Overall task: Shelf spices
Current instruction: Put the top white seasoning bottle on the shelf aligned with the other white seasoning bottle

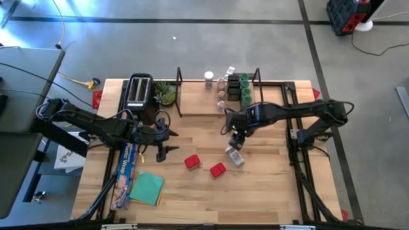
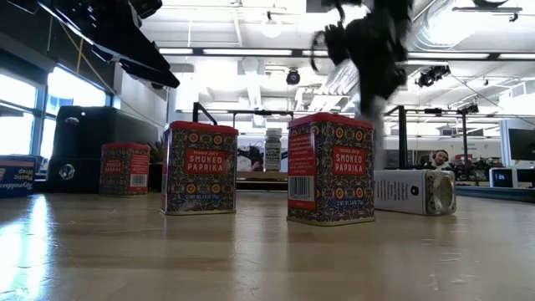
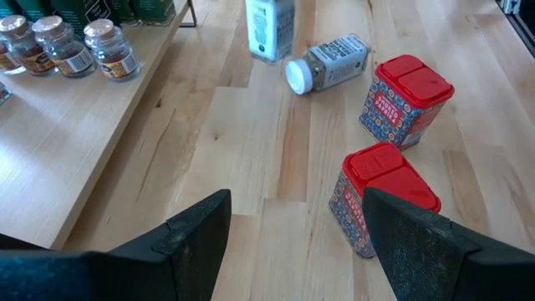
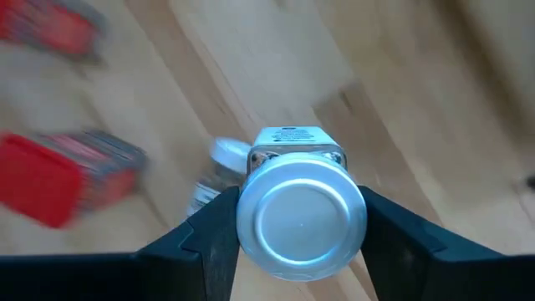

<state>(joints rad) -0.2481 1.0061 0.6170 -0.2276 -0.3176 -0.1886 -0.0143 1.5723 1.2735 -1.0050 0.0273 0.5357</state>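
My right gripper is shut on a clear square jar with a silvery-white lid, above the middle of the table. A second white-lidded jar lies on its side just below it. Two red tins stand upright on the table. The shelf at the far edge holds several jars on its wooden board. My left gripper is open and empty, to the left of the tins, with its fingers slanting down to the right. My right gripper pinches the jar at its lid end, one finger on each side. The fingers come from above, pointing down, and the lid faces up toward the wrist. The jar shows upright and clear of the table in the left wrist view.
A black toaster and a small plant stand at the far left. A long blue plastic wrap box and a teal cloth lie at the near left. The low view shows a third red tin farther back.
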